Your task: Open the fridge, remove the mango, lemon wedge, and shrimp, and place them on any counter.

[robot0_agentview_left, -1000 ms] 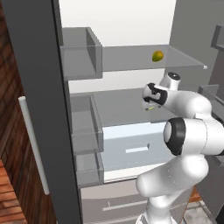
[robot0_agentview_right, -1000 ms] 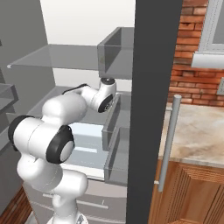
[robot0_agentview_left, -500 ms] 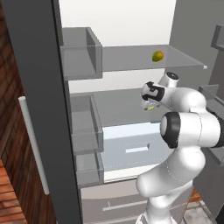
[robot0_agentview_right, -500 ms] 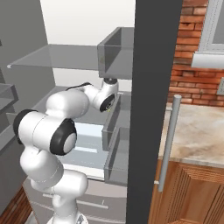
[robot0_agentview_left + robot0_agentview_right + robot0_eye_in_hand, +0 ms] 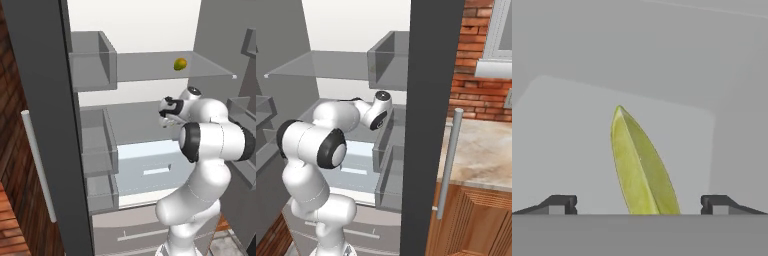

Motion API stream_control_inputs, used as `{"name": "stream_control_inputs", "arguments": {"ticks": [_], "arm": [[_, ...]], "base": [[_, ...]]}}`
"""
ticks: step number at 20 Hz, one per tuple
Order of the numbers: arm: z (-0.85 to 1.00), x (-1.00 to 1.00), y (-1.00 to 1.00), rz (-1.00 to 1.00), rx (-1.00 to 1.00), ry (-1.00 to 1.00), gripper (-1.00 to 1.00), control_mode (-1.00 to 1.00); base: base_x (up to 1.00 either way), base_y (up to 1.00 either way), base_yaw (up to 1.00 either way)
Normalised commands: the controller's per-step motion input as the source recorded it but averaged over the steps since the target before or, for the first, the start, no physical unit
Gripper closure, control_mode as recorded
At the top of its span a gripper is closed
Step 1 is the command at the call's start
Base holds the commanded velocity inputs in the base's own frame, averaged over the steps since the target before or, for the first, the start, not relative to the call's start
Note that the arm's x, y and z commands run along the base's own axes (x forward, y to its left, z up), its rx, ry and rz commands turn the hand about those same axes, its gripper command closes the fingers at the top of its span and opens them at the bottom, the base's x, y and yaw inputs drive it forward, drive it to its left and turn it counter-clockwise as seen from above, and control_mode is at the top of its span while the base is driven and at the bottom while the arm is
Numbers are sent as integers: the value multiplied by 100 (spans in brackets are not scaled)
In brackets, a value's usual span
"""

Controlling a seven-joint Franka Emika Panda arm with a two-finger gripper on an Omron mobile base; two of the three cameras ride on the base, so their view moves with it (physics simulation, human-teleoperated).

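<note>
The fridge [image 5: 150, 30] stands open, with white walls and grey shelves. The mango [image 5: 180, 64], a small yellow-green fruit, rests on the upper glass shelf. My gripper [image 5: 166, 119] reaches in over the middle shelf, below and left of the mango. In the hand view the lemon wedge [image 5: 642, 165], a thin yellow-green sliver, lies on the grey shelf right between my open gripper's [image 5: 639, 205] two dark fingertips [image 5: 559, 204], untouched by either. The counter [image 5: 481, 150] of beige stone lies to the right of the fridge. The shrimp is out of view.
The open right fridge door [image 5: 431, 100] stands edge-on between my arm and the counter, its silver bar handle [image 5: 448, 160] facing out. Door bins [image 5: 92, 60] line the open left door. A pale crisper drawer [image 5: 145, 167] sits under the middle shelf. A brick wall [image 5: 476, 65] backs the counter.
My hand has edged a little left and lower toward the middle shelf, and the elbow has swung in closer. The mango has not moved.
</note>
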Motion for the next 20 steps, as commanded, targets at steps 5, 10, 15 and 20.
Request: {"name": "stream_control_inputs", "arguments": {"ticks": [5,10,15,20], "arm": [[-11,38,0,0,0,0,-100,-100],[-26,17,2,1,0,0,-100,-100],[-63,-18,12,2,0,0,100,-100],[-66,-9,30,3,-1,0,100,-100]], "base": [[0,0,0],[0,0,0],[0,0,0],[0,0,0]]}}
